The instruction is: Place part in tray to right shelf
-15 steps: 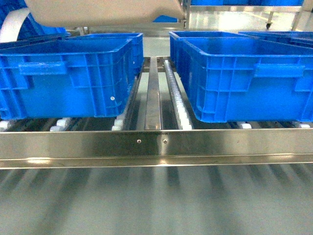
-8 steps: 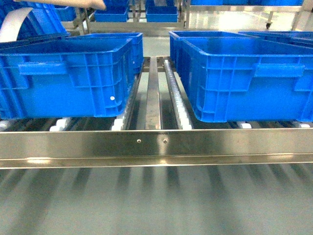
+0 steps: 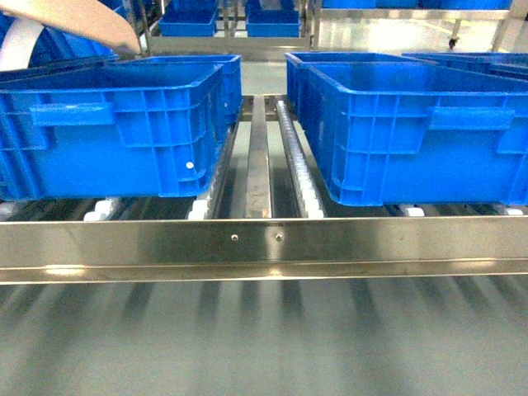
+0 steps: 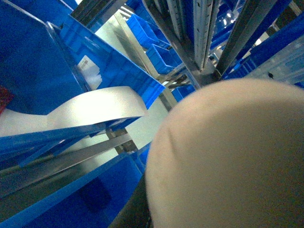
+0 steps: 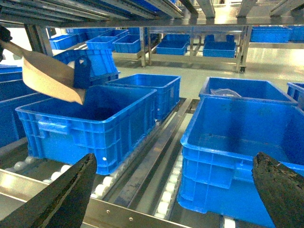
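Observation:
The beige tray hangs tilted over the left blue crate, front edge down. The small blue part stands at that low front edge, above the crate's inside. A black bit of my left gripper shows at the handle end, holding the tray up. In the head view only the tray's tip shows at the top left; its underside fills the left wrist view and hides the jaws. My right gripper is open and holds nothing, low in front of the shelf rail.
A second blue crate sits on the right of the shelf, with roller tracks and a steel strip between the two. More crates stand behind. A white curved band lies beside the left crate. Rack posts rise behind.
The tray has left the top middle of the head view and now dips in at the top left, tilted down toward the left crate. The right gripper has not moved.

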Robot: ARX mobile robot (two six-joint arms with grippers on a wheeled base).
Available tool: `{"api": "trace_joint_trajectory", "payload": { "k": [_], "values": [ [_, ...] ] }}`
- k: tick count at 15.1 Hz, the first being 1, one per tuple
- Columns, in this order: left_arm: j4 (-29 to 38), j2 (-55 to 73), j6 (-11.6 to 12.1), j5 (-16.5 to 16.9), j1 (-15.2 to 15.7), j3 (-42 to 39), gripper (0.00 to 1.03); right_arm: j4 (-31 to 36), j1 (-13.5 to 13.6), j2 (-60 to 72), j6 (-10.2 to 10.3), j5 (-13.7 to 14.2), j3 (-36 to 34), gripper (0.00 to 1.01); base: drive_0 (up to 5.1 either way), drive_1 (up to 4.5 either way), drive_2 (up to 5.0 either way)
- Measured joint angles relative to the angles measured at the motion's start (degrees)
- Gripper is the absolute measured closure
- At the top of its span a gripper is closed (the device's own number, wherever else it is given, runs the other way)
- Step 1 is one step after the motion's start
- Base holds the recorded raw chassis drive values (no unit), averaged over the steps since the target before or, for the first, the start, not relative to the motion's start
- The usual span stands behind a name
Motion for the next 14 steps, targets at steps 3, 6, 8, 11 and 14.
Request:
{"api": "trace_joint_trajectory", "payload": {
  "k": [3,6,8,11,14],
  "values": [
    [0.4,0.0,0.3,0.3,0.4,0.0,0.90,0.0,0.0,0.0,0.0,0.0,0.0,0.03,0.0,0.00,0.0],
    [1.9,-0.2,0.2,0.4,0.8,-1.3,0.90,0.0,0.0,0.0,0.0,0.0,0.0,0.03,0.0,0.00,0.0],
    [5.4,-2.8,-1.2,1.9,0.8,-7.9,0.90,0.0,0.0,0.0,0.0,0.0,0.0,0.03,0.0,0.00,0.0],
    [16.9,-16.2,-6.6,6.5,0.6,-26.1,0.90,0.0,0.0,0.0,0.0,0.0,0.0,0.03,0.0,0.00,0.0],
    [17.6,-35.7,-8.2,6.8,-1.7,-44.9,0.90,0.0,0.0,0.0,0.0,0.0,0.0,0.03,0.0,0.00,0.0]
  ]
}}
